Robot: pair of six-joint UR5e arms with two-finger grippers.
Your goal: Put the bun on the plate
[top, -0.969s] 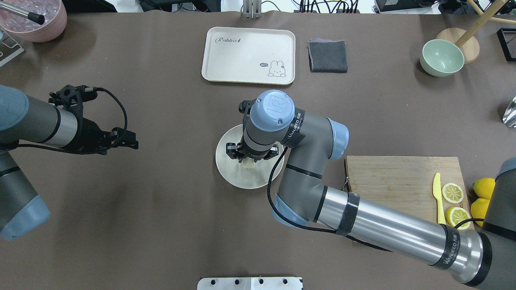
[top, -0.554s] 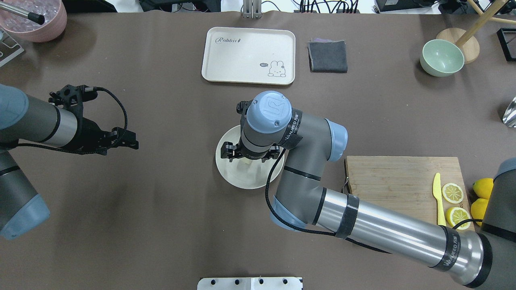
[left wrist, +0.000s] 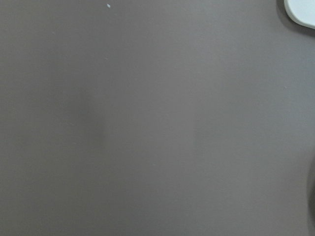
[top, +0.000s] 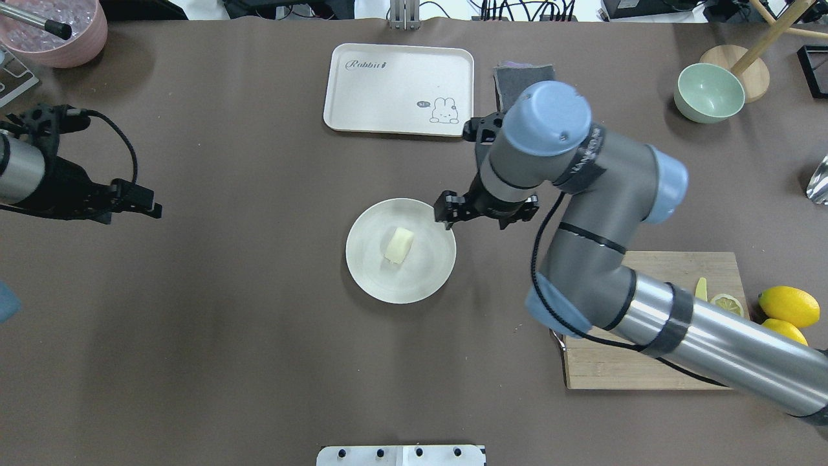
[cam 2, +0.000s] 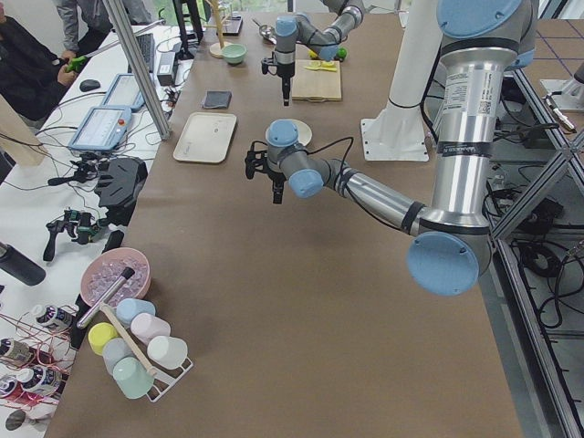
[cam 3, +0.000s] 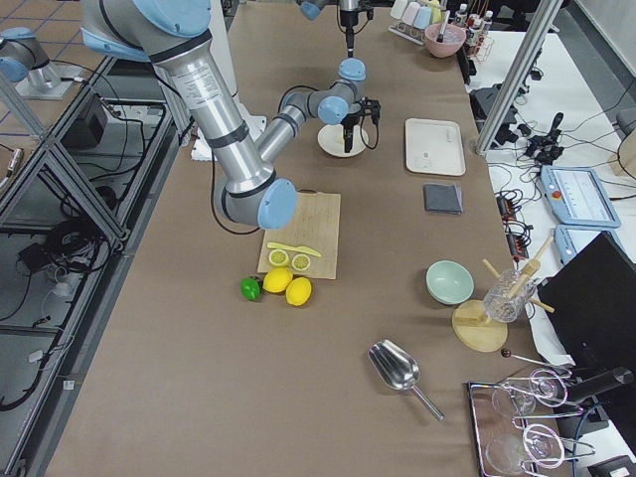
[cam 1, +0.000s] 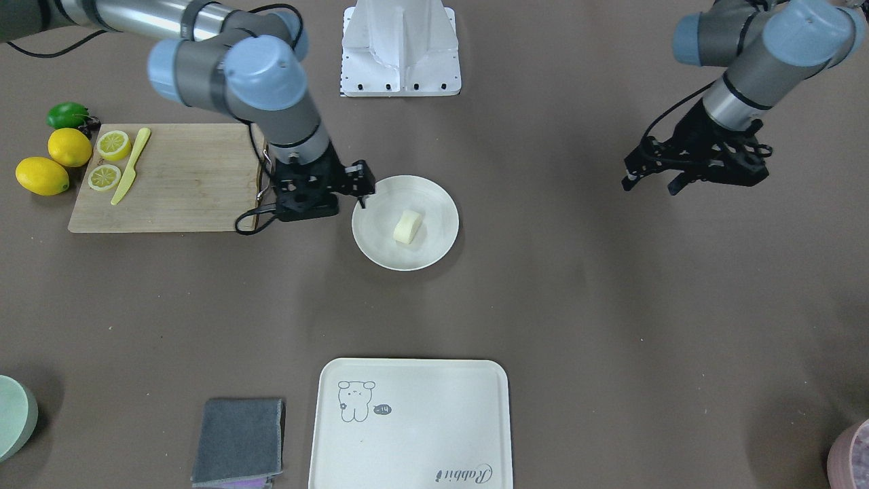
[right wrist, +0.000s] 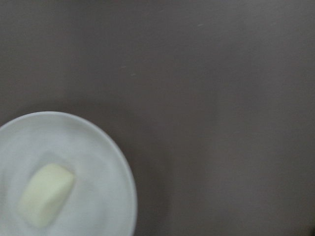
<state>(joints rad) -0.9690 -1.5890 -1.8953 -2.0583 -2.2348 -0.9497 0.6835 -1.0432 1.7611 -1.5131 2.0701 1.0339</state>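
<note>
The bun (top: 399,245) lay near the middle of the plate (top: 370,279). The right gripper (top: 485,216) hung just beside the plate's rim, jaws spread and empty; a tray (top: 388,84) and cutting board (top: 653,281) sat well apart.

Pale cream-yellow bun (top: 399,245), smooth, no pattern. Plain off-white plate (top: 370,275). Matte brown worktop (top: 226,336). Cream tray (top: 388,90) with line-drawn rabbit and dark script. Dark grey folded cloth (cam 1: 237,435). Light wood-grain cutting board (cam 1: 190,183). Bright yellow lemons (cam 1: 42,175), green lime (cam 1: 66,114), pale yellow-green knife (cam 1: 129,168). Mint-green bowl (top: 709,92).
</note>
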